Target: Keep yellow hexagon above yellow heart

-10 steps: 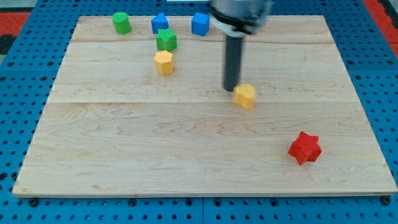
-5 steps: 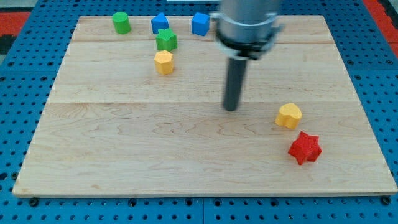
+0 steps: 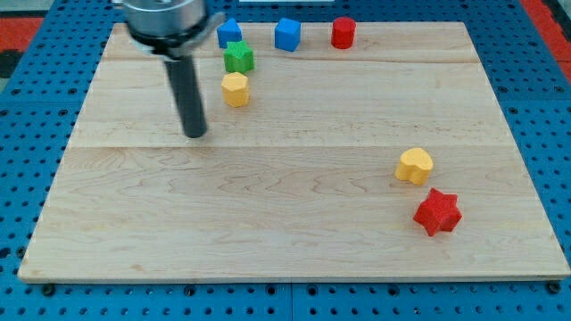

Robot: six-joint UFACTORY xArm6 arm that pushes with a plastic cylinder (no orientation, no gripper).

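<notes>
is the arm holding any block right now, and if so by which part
Nothing is held. My tip stands on bare board, apart from every block; the nearest, the yellow hexagon, lies up and to the view's right of it, untouched.

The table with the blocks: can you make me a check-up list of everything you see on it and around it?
Surface: wooden board, light, flat.
Job's things: yellow hexagon near the view's top; yellow heart lower, at the view's right.
Clutter: green star, two blue blocks, red cylinder, red star touching nothing.
Grippers: none; my tip sits left of the hexagon, apart.
Cables: nothing seen.
Surroundings: blue pegboard.
</notes>
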